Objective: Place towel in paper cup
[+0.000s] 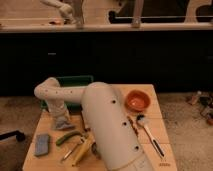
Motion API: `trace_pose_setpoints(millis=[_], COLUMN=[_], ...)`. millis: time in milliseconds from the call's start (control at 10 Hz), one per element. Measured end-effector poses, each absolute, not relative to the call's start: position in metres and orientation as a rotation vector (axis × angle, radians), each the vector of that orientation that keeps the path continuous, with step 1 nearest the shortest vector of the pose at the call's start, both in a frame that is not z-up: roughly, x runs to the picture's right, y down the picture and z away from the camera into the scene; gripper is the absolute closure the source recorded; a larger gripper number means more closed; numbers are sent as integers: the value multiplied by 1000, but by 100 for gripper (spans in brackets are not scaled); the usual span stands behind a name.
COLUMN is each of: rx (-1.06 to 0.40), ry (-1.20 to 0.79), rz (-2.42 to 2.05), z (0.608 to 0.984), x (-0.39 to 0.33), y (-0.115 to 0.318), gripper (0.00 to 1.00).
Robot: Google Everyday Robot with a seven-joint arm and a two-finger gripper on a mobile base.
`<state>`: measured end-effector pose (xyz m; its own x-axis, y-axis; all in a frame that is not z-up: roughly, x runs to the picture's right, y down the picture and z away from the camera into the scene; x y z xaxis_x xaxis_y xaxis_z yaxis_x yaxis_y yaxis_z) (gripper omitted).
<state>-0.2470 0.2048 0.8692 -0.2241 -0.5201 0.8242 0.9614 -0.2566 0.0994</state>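
The towel (63,123) is a pale grey-blue cloth, bunched on the wooden table (155,125) at its left side. My white arm reaches from the lower middle, bends at the far left and comes down onto it. The gripper (60,117) sits right at the top of the towel, touching or just above it. The paper cup is not in view; my wide upper arm hides the middle of the table.
A darker blue sponge pad (42,144) lies at the front left. A green bin (75,81) stands at the back left and an orange bowl (137,100) at the back right. A brush (146,129) lies on the right. A green vegetable (69,138) and a yellow one (83,150) lie in front.
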Motion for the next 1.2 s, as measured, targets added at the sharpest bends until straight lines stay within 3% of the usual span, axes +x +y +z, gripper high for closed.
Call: trace_pose_setpoints(millis=[200, 400, 800, 1200], rx=[-829, -834, -834, -804], ry=[-767, -758, -734, -661], rz=[-1718, -1718, -1687, -1708], z=[867, 869, 868, 835], x=[-248, -245, -224, -219], y=[203, 202, 193, 172], gripper=[87, 100, 100, 100])
